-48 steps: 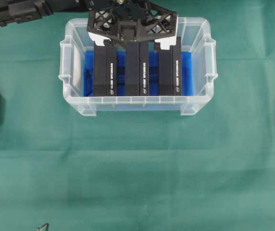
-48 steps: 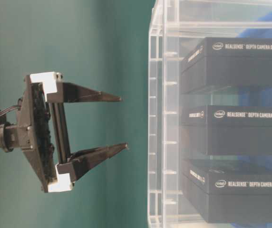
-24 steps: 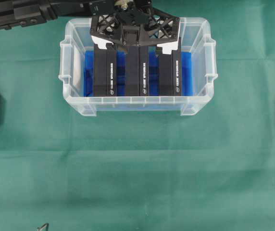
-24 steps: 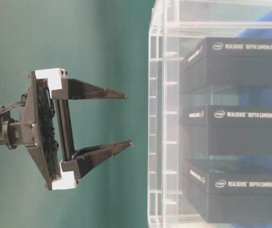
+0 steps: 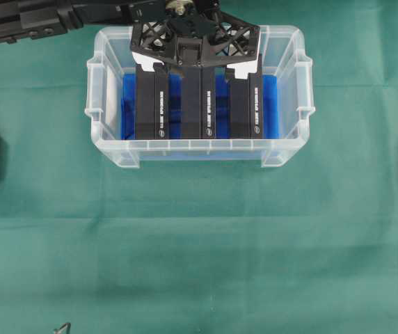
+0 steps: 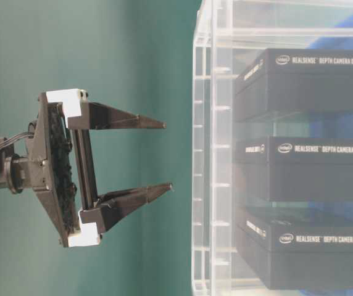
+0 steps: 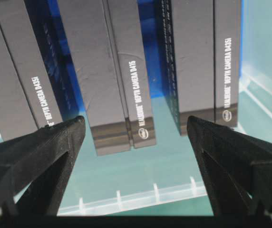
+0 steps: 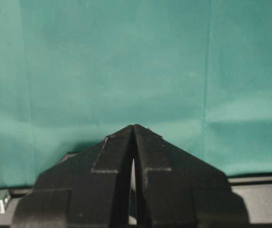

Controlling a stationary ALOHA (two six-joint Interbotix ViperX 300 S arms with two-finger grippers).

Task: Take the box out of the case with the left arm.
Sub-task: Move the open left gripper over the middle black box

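Left tool (image 7: 136, 124) dropped closer, spread wide astride middle box (image 7: 119, 71); gaps both sides.

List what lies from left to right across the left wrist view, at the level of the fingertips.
left box → left fingertip → middle box → right fingertip → right box → case wall

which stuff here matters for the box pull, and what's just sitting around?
In play:
- case
- middle box, framed by the fingers in the left wrist view
- left gripper, open above the case

Bystanders:
- left box
- right box
- right gripper, shut over green cloth
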